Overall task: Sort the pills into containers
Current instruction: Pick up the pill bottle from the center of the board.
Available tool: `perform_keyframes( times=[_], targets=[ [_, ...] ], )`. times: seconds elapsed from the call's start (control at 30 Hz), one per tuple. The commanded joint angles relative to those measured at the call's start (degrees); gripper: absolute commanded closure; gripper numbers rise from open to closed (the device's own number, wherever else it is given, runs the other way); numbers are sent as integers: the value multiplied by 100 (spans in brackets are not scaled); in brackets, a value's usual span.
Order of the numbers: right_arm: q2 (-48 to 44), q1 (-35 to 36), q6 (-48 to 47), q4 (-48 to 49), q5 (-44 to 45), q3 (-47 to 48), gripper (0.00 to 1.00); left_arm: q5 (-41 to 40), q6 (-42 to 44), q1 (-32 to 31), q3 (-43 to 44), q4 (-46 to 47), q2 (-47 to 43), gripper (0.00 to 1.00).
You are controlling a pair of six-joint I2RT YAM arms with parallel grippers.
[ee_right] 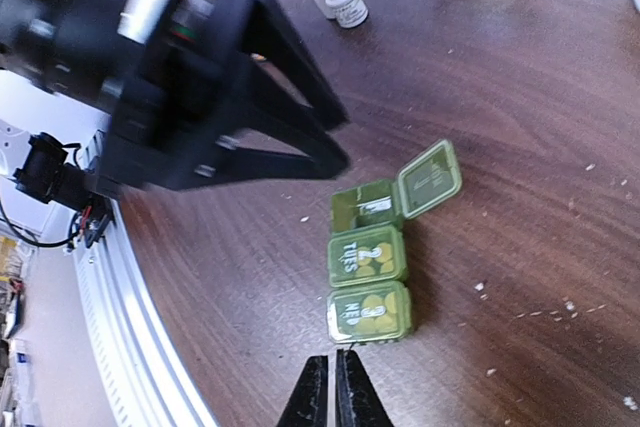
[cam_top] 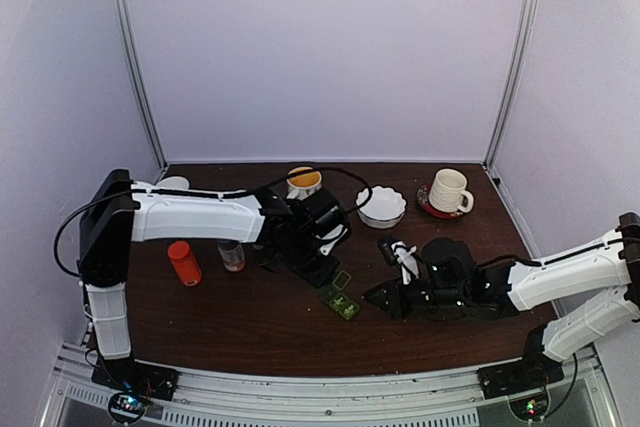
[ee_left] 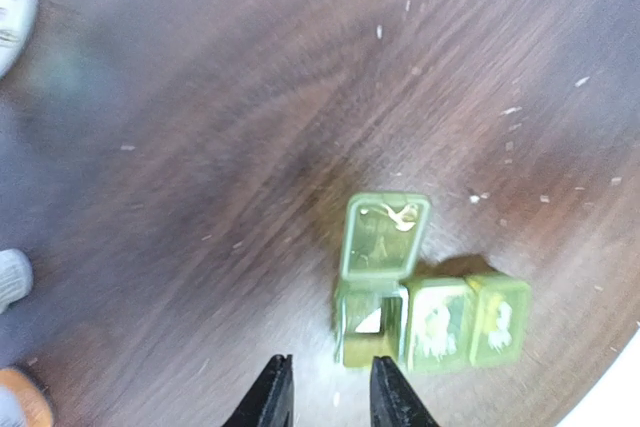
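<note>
The pill box (ee_left: 430, 319) sits on the surface (ee_left: 200, 147) just ahead of the left fingers (ee_left: 385, 399). Its open compartment is right beyond their tips, with the lid tipped back on the far side. Those fingers stand a little apart and hold nothing. Something pale lies in the open compartment, too blurred to name.

To do this well, I'd say any drop must fall dead over that open compartment — and clear of the raised lid.

The left arm reaches across, its wrist bent down over the box. The right arm lies low and stretched out — the right fingers (ee_right: 312, 399) are all but pressed together and empty, and the closed end compartment is nearest them.
</note>
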Motion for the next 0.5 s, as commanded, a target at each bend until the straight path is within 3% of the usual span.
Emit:
perform_keyframes(
  times=[0.0,0.33,0.47],
  targets=[
    [-77,-25,-442,-430,555,147,91,-376,-119,-20,-209,-102,-771,69],
    [66,-14,-566,-566,560,367,81,-1046,-163,115,-489,-382,-1425,65],
    [107,-14,-688,-700,570,485,80,-1374,-203,255,-524,-701,-1648,54]
  ],
)
